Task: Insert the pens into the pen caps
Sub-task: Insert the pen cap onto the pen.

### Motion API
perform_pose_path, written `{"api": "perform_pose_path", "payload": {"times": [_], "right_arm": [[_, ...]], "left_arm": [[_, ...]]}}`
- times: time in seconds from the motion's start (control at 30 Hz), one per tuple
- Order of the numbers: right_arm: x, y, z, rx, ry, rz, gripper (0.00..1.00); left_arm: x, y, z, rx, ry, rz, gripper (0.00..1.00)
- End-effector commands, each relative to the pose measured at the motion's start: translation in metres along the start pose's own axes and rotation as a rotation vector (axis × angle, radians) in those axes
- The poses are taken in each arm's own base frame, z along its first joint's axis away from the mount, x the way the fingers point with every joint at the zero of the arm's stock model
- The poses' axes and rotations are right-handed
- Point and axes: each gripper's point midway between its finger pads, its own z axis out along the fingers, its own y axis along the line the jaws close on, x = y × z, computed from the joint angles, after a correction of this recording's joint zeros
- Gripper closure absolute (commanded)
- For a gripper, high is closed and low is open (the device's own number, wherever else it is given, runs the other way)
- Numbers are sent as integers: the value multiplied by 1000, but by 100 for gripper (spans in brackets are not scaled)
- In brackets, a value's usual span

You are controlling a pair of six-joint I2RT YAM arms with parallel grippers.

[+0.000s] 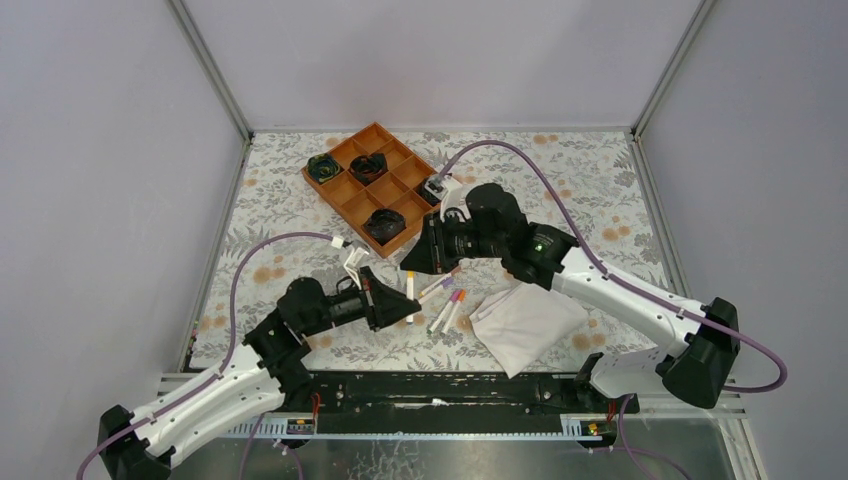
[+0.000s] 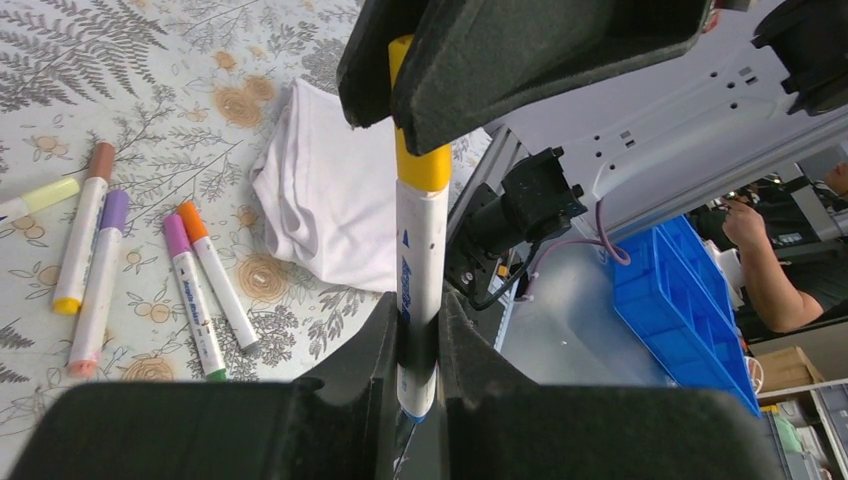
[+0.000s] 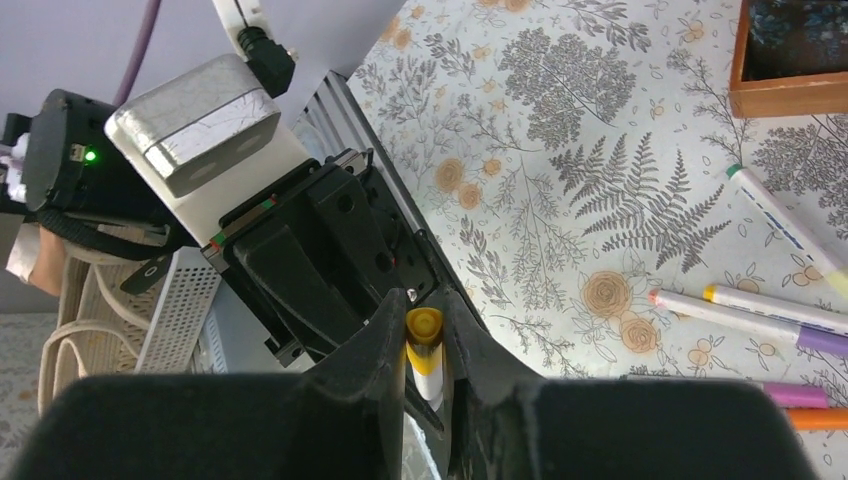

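My left gripper [image 2: 420, 340] clamps the white barrel of a pen [image 2: 418, 250], and my right gripper [image 3: 424, 350] clamps its yellow cap [image 3: 423, 325], so both parts share one line for pressing home; the pen hangs between them above the table [image 1: 560, 170], long axis gripper to gripper, cap end toward the right

Even, diffuse overhead light fills the scene, throwing only faint, soft shadows on the table [image 1: 600, 170]. Both wrist views are sharp at mid-distance, while the dark foreground along their bottom edges is blurred.
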Motion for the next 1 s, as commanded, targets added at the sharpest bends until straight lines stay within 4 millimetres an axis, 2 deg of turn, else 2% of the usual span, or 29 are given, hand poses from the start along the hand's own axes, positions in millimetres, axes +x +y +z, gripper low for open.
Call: {"api": "perform_pose_path", "payload": {"times": [0.0,0.4,0.63,0.97], "right_arm": [[66,12,-1,-2,275,69,100],[97,4,8,100,382,132,100],[111,14,11,45,415,142,100],[133,29,-7,-71,504,127,100]], "left_arm": [[-62,-5,2,-69,-207,74,100],[-65,8,-1,-152,-211,87,100],[-74,-7,-3,-106,-220,128,100],[-82,-30,-4,-18,-202,167,100]]}}
